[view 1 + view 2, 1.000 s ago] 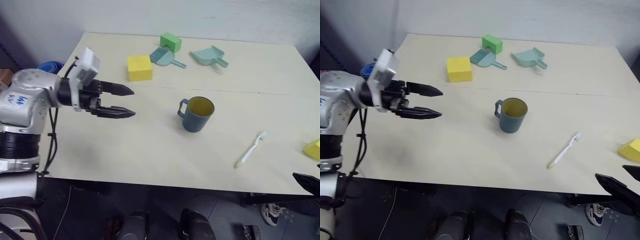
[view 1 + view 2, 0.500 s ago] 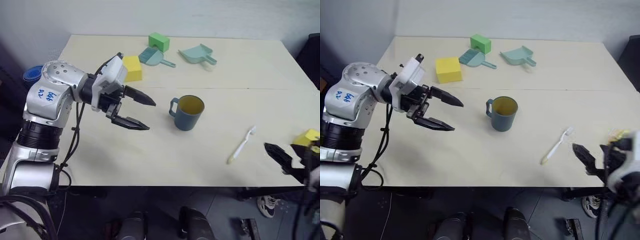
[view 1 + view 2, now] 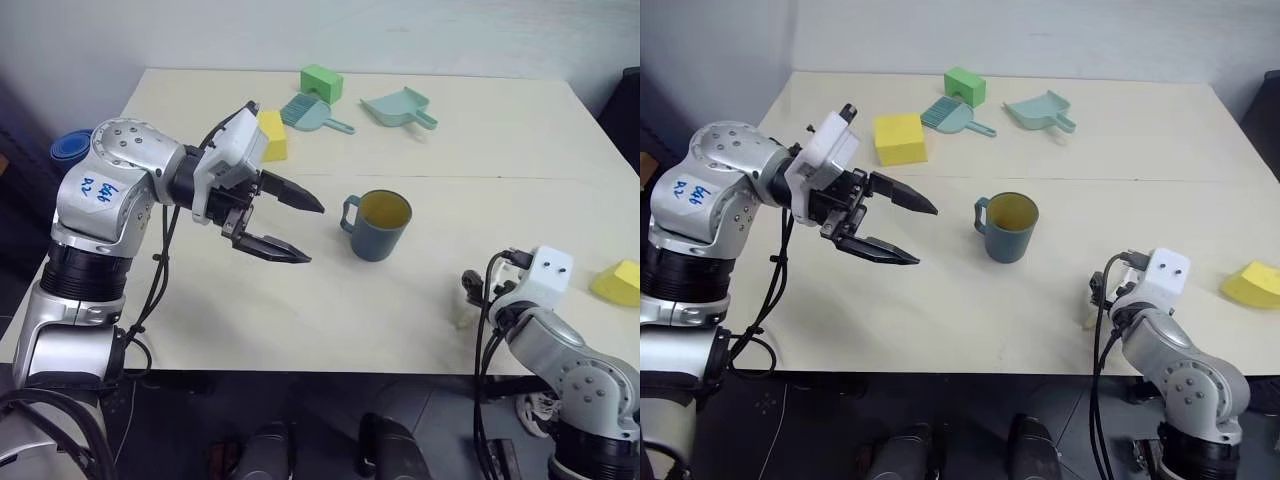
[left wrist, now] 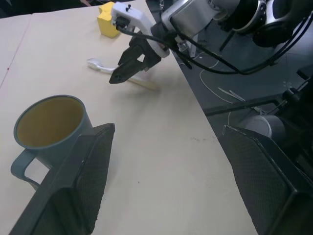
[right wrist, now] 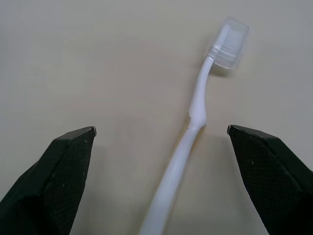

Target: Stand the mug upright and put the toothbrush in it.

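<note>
Teal-blue cylindrical mug (image 3: pixel 379 224) w/ yellow inside already upright, mid-frame; toothbrush not yet in.
Slim pale plastic toothbrush (image 5: pixel 193 128) lies flat betw. right gripper's (image 5: pixel 161 139) spread fingers, lower right, lined up for a pick, nothing grasped. Left gripper (image 3: pixel 292 228) gapes empty, left of mug, prob. ready to steady it.

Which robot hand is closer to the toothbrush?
The right gripper: its open fingers sit on either side of the toothbrush lying on the table. The left gripper is open near the upright mug, well away from it.
</note>
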You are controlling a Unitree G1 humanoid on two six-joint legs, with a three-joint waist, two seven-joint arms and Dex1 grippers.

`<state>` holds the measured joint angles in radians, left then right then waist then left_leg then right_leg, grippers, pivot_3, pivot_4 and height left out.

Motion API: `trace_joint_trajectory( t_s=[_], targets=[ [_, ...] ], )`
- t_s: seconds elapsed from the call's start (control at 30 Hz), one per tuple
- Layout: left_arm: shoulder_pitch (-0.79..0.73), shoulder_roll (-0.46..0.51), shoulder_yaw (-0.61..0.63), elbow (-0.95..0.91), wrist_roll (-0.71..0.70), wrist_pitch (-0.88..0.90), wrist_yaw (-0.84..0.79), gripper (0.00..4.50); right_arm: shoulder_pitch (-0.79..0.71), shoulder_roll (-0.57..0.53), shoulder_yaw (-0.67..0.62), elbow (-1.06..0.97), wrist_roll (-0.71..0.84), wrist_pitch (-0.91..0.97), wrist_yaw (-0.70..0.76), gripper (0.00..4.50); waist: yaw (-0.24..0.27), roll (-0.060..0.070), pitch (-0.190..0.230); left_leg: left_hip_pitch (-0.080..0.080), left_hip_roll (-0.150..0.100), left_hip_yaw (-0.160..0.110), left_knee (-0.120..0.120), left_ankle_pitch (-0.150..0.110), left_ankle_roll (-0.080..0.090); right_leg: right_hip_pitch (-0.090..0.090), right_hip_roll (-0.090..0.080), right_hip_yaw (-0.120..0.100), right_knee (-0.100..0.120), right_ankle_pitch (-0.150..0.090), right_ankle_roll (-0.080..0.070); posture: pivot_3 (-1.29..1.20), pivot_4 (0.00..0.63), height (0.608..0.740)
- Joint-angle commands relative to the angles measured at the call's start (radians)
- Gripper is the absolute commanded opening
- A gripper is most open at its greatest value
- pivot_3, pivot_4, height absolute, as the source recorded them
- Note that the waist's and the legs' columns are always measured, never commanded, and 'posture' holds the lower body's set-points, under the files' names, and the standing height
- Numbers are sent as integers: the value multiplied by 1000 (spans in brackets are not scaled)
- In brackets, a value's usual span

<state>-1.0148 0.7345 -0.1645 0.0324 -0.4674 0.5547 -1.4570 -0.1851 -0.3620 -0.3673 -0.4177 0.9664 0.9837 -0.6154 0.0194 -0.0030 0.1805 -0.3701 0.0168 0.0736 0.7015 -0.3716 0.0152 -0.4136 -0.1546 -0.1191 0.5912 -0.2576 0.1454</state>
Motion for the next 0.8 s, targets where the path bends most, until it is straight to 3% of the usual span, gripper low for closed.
trace_joint_trajectory(
  t_s=[0.03, 0.1, 0.47, 0.6, 0.7, 0.8],
  targets=[
    [-24, 10, 40, -46, -19, 12, 13, 3874, -16, 39, -21, 50, -14, -17, 41, 4119, 0, -1, 0, 0, 0, 0, 0, 0, 0, 0, 0, 0, 0, 0, 0, 0, 150, 740],
    [-24, 9, 42, -47, -17, 13, 18, 3874, -22, 53, -16, 57, -24, -18, 58, 3815, -3, -1, -1, 0, 1, 0, 0, 0, 0, 0, 1, 0, 0, 0, 0, 0, 150, 740],
    [-31, 13, 39, -48, -16, 23, 21, 3874, -22, 71, -41, 32, -71, 23, 88, 207, -24, -1, -1, 1, 3, 0, -1, 0, -1, 0, 3, 1, 1, 0, 0, 0, 150, 740],
    [-27, 17, 48, -48, -16, 27, 31, 3874, -71, 38, -35, -7, -101, 2, 129, 162, -23, -1, 0, 1, 2, 0, -1, 0, -1, 0, 3, 1, 0, 0, 0, 0, 150, 740],
    [-20, 23, 78, -55, -32, 65, 69, 3874, -209, 10, 3, -54, -143, -143, 271, 162, -27, 4, 2, 0, 2, 2, 0, 0, -1, -1, 3, 3, 0, 0, 0, 0, 150, 740],
    [-6, 32, 124, -75, -62, 124, 117, 3874, -377, 63, 27, -32, -98, -248, 401, 162, -36, 7, 3, 1, 2, 7, -1, 0, -1, -5, 3, 9, 1, 0, 0, 0, 150, 740]
  ],
)
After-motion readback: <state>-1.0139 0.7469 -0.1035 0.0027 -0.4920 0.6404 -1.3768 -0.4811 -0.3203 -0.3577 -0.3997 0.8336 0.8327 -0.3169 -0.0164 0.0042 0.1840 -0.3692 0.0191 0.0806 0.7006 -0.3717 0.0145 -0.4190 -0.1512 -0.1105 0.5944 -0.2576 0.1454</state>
